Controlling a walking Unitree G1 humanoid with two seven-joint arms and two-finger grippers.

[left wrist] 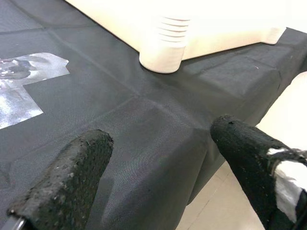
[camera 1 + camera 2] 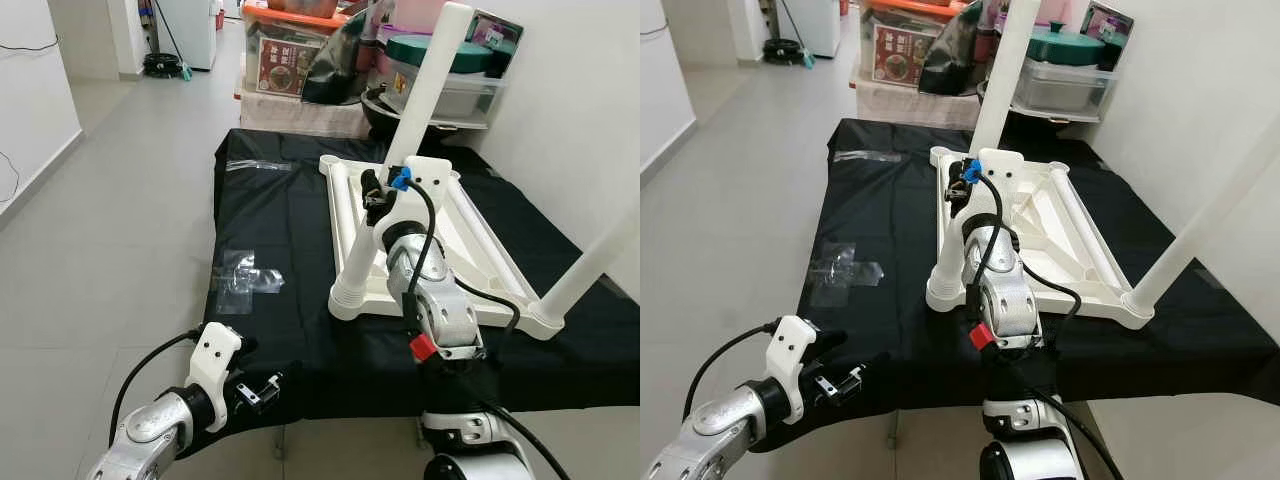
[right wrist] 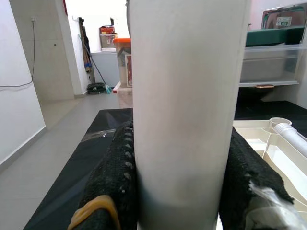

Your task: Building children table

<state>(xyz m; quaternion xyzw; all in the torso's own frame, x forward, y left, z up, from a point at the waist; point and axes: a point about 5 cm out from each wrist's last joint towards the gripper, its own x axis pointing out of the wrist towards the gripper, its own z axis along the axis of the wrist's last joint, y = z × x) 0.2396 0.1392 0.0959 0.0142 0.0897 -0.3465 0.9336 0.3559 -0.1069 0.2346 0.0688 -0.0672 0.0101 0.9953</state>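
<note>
Two legs already stand on the upturned table top (image 2: 480, 262) on the black cloth (image 2: 270, 230); right gripper (image 2: 375, 195), clamped on the leg (image 3: 187, 110) at its near-left corner, should keep it vertical while seating; left gripper (image 2: 262, 390) hangs parted at the cloth's near edge.

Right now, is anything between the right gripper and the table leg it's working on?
No. The right gripper is shut on the upright white leg, with a black finger on each side touching it.

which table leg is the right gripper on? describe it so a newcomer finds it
On the black sheet lies an upturned white tabletop. The leg rises from its near left corner. Unlike the near-right leg, it has the right gripper shut around it partway up.
</note>
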